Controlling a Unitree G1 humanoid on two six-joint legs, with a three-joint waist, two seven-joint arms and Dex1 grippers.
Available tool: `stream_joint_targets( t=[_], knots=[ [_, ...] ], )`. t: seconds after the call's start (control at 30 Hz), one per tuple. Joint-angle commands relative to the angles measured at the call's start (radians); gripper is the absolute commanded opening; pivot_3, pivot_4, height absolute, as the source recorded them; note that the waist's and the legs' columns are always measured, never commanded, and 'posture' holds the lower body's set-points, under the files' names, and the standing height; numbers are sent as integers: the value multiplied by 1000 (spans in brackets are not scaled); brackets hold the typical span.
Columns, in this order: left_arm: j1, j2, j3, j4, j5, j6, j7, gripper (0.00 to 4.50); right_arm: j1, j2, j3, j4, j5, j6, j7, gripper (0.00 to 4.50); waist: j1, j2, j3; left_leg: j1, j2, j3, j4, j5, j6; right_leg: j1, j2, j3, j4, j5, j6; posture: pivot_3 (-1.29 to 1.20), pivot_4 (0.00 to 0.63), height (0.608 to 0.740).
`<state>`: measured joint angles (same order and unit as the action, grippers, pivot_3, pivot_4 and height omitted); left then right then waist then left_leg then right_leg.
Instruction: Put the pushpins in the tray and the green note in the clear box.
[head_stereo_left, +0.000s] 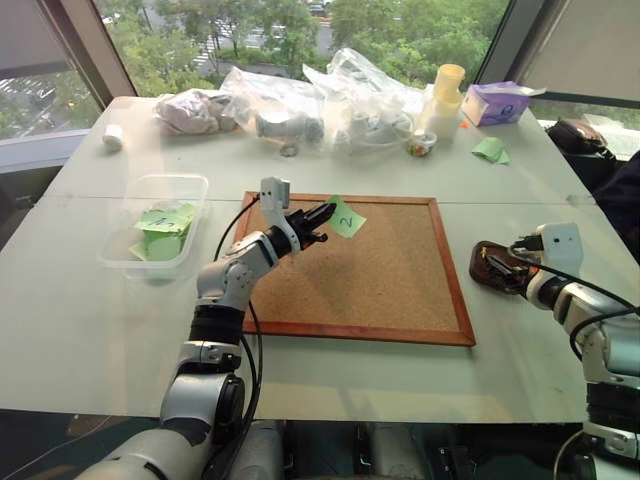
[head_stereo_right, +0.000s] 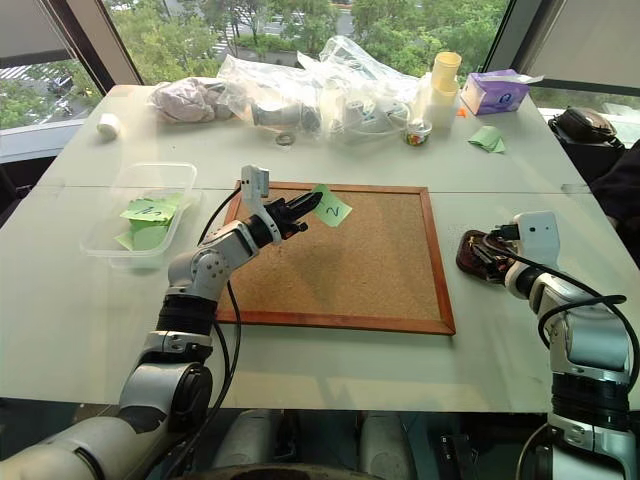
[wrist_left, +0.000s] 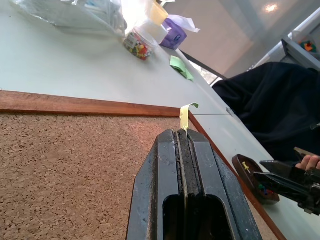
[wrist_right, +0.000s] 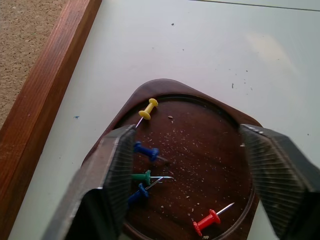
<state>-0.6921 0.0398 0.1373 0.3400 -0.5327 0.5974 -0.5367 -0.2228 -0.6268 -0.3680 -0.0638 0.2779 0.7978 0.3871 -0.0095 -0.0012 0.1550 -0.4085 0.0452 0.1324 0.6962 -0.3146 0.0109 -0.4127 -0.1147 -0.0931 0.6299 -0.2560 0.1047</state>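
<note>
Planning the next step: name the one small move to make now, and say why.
Probably carry the left tool toward the clear box on the robot's left. It is shut on the green note, held above the corkboard, and the box already holds other green notes. The right tool hangs open over the tray, pushpins lying inside.

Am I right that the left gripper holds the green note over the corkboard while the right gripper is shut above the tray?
Not quite. The right gripper is open, as the right wrist view shows, its jaws spread over the tray. The left gripper does hold the green note over the corkboard.
</note>
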Motion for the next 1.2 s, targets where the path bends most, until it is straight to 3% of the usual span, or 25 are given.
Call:
stream_joint_targets(
  t=[0.03,0.33,0.5,0.63,0.73,1.0,1.2],
  knots=[
    [-1,6,-1,-41,-3,-13,-1,0,1,-27,-37,-28,4,-20,0,4427,0,0,0,0,0,0,0,0,0,0,0,0,0,0,0,0,150,740],
    [-3,5,-1,-47,-3,-16,2,0,-46,7,-105,-16,82,14,-20,4427,0,0,0,0,0,0,0,0,0,0,0,0,0,0,0,0,150,740],
    [-5,16,15,-69,-12,-14,17,0,-173,71,-228,-60,271,178,-61,4427,-1,0,0,0,0,0,0,0,-1,0,1,0,0,0,0,0,150,740],
    [-2,35,43,-119,-23,-19,48,0,-227,95,-236,-137,388,285,-66,4427,-1,0,0,0,1,0,0,0,-1,0,1,0,0,0,0,0,150,740],
    [-15,52,88,-194,-19,-40,119,0,-245,91,-160,-212,441,322,-40,4427,0,0,0,0,1,0,0,0,0,0,1,0,0,0,0,0,150,740],
    [-35,160,321,-341,113,-146,584,0,-291,84,155,-309,478,274,141,4427,-5,0,0,0,2,-3,0,0,0,0,1,0,1,0,0,0,150,740],
    [55,244,417,-339,171,-160,723,0,-311,73,254,-255,421,200,192,4427,7,-3,2,0,1,-3,1,-1,1,1,-1,0,1,0,0,0,150,740]
  ],
)
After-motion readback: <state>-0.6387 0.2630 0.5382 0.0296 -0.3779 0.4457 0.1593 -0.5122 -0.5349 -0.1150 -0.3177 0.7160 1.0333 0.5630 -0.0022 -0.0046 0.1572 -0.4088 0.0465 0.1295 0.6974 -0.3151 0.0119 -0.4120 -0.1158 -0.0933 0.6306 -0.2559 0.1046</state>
